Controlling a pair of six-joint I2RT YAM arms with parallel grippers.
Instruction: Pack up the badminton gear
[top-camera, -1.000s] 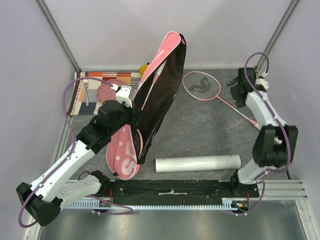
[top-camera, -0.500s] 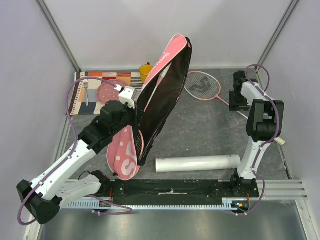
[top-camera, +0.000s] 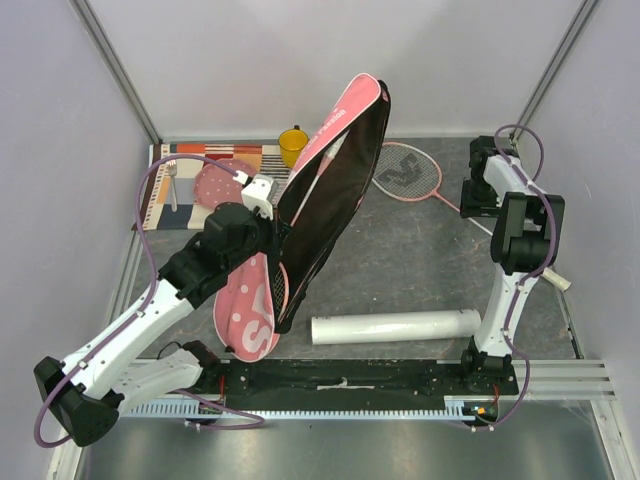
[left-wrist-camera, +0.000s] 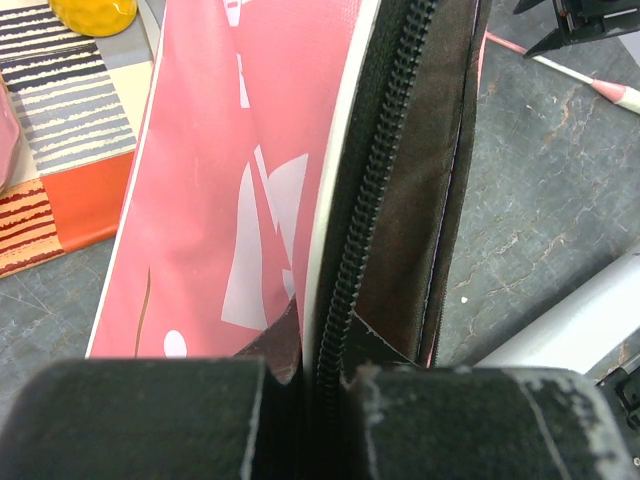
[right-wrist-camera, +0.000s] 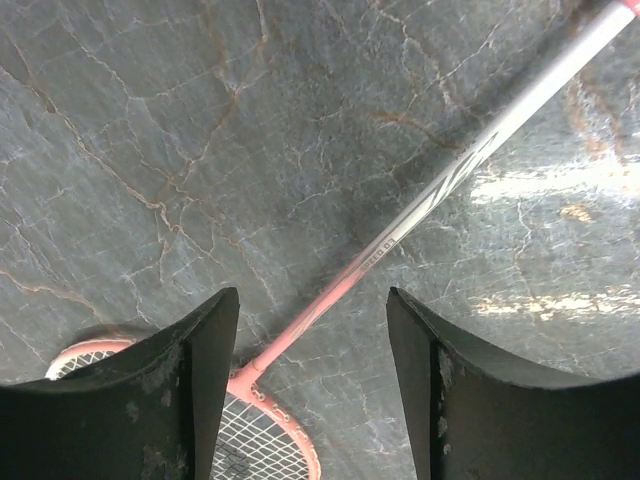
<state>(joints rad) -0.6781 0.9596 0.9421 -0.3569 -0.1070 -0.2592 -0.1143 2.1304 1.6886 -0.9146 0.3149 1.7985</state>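
Observation:
The pink SPORT-lettered racket bag (top-camera: 335, 165) stands tilted, its black inside open toward the right. My left gripper (top-camera: 270, 232) is shut on its zipper edge (left-wrist-camera: 345, 290). One pink-framed racket head (top-camera: 272, 290) shows inside the bag's lower end. The second racket (top-camera: 405, 172) lies flat on the table at the back right. My right gripper (top-camera: 472, 196) is open, its jaws either side of that racket's shaft (right-wrist-camera: 440, 190) just past the head (right-wrist-camera: 255, 440), not touching. The long white tube (top-camera: 395, 327) lies near the front edge. No shuttlecocks are in view.
A yellow mug (top-camera: 292, 143) stands at the back behind the bag. A pink dotted plate (top-camera: 215, 183) and a fork (top-camera: 171, 182) sit on a striped placemat (top-camera: 160, 205) at the back left. Walls close in on both sides.
The left gripper has tipped the bag's top further right. The right arm has folded upright and brought its open gripper down over the racket shaft.

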